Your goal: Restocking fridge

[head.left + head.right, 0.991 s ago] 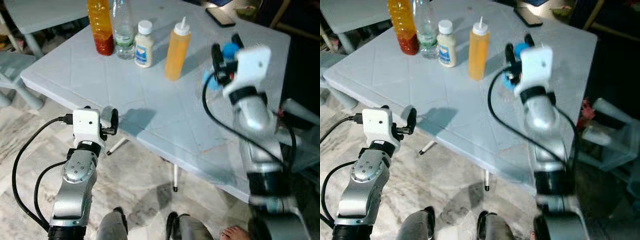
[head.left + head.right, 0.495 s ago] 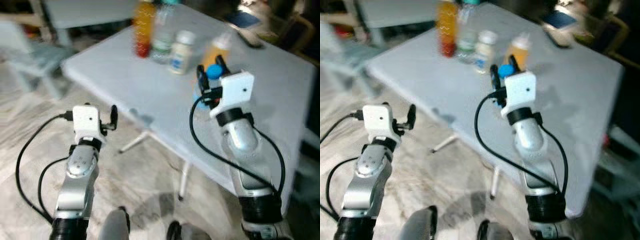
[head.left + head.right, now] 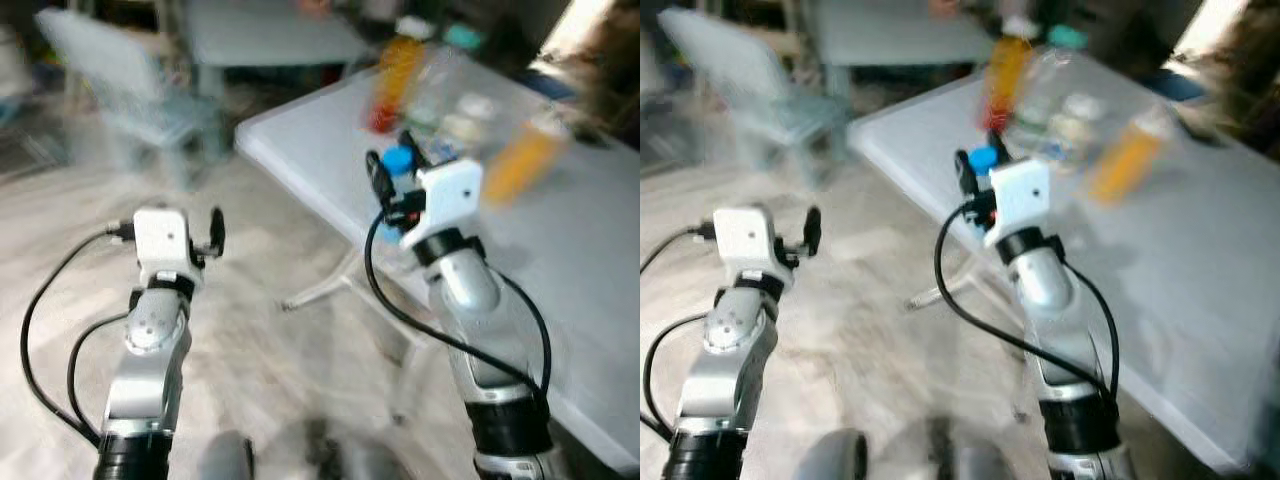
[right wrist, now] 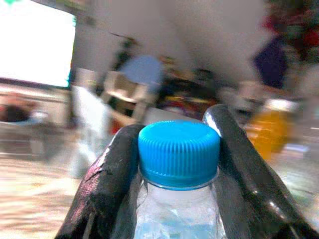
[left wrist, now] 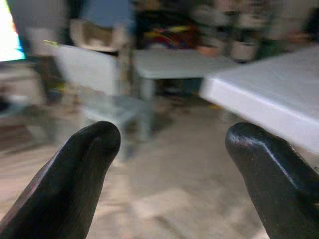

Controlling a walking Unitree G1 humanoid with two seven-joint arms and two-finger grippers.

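My right gripper (image 4: pixel 174 164) is shut on a clear bottle with a blue cap (image 4: pixel 178 152), its black fingers (image 4: pixel 109 174) pressing both sides of the neck. In the head views the blue cap (image 3: pixel 398 160) shows above the right gripper (image 3: pixel 392 185), held up over the near corner of the white table (image 3: pixel 560 300). On the table behind stand an orange-red bottle (image 3: pixel 392 70), a clear bottle (image 3: pixel 432 90), a small white jar (image 3: pixel 470 115) and a yellow squeeze bottle (image 3: pixel 520 160), all blurred. My left gripper (image 5: pixel 172 149) is open and empty, raised over the floor (image 3: pixel 215 230).
A pale plastic chair (image 3: pixel 120 80) and a second light table (image 3: pixel 270 30) stand at the back left. The white table's metal legs (image 3: pixel 330 285) reach down to the marble floor (image 3: pixel 290 380) between my arms. The whole scene is blurred by motion.
The camera has swung left, so the table has shifted to the right of the view and the chair has come into sight. The right gripper still holds the blue-capped bottle.
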